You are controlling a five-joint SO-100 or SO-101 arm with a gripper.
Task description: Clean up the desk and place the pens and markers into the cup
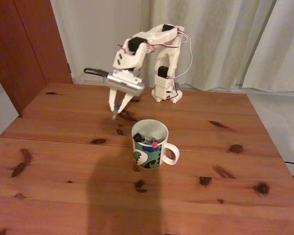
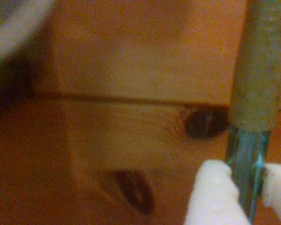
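On the reddish-brown wooden desk (image 1: 63, 161) in the fixed view, the white patterned mug (image 1: 149, 147) stands near the middle, handle to the right, with what look like a dark pen and a marker with a pinkish end already inside (image 1: 148, 139). The white arm's gripper (image 1: 116, 113) hangs above the tabletop just behind and to the left of the mug, its fingers pointing down.

In the wrist view the gripper (image 2: 246, 187) is clamped narrowly on a green pen (image 2: 258, 79): a pale fingertip (image 2: 210, 197) presses on each side of the translucent teal section, and the olive-green barrel runs up and away toward the top of the frame, so the pen's long axis stands roughly upright between the fingers. Below it lie bare planks, a seam and two dark knots, not the mug.

The relation that matters: the mug's open mouth lies to the right of and nearer the camera than the held pen in the fixed view, close by but not beneath it. I judge the pen must be carried over the rim before release.

No brand, label or legible writing shows anywhere; the mug bears only green, blue and white swirls.
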